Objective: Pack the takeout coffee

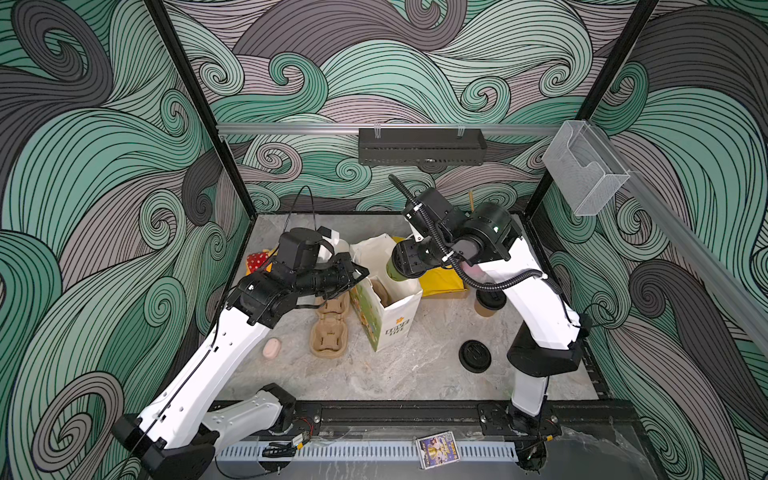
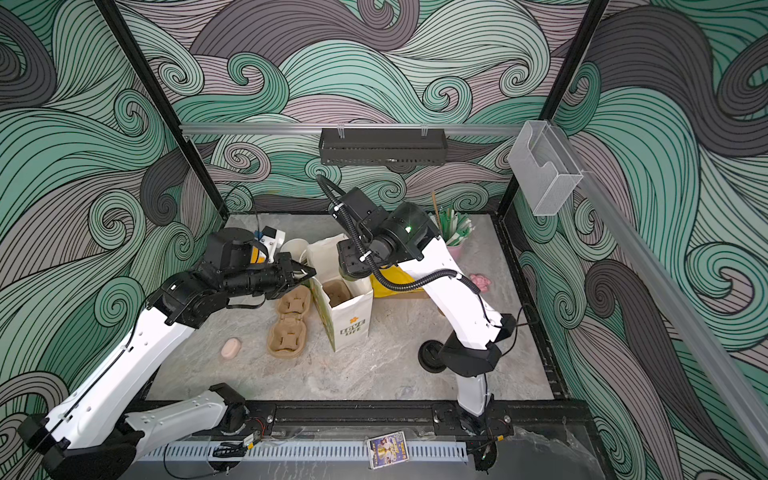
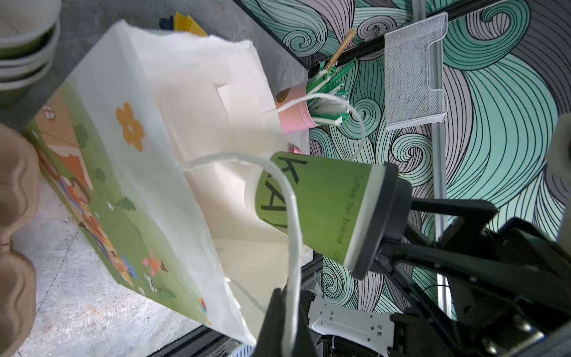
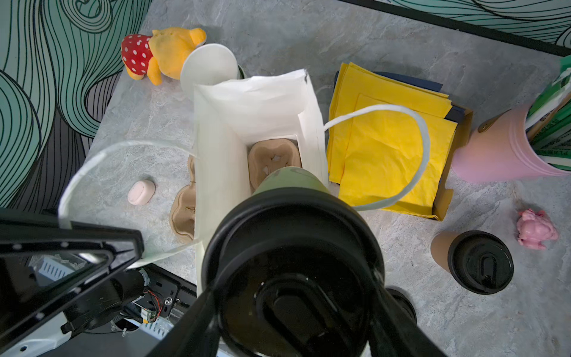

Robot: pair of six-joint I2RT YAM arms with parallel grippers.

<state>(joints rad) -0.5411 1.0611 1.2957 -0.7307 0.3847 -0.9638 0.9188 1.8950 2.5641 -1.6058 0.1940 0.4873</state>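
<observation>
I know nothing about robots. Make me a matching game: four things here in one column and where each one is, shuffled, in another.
Things
1. green cup
2. tan cup
3. handle
4. loose lid

Places
a. lying flat on the table
b. looped around the left gripper
c. standing upright on the table, untouched
d. held by the right gripper at the mouth of the bag

Pairs: 1-d, 2-c, 3-b, 4-a
</observation>
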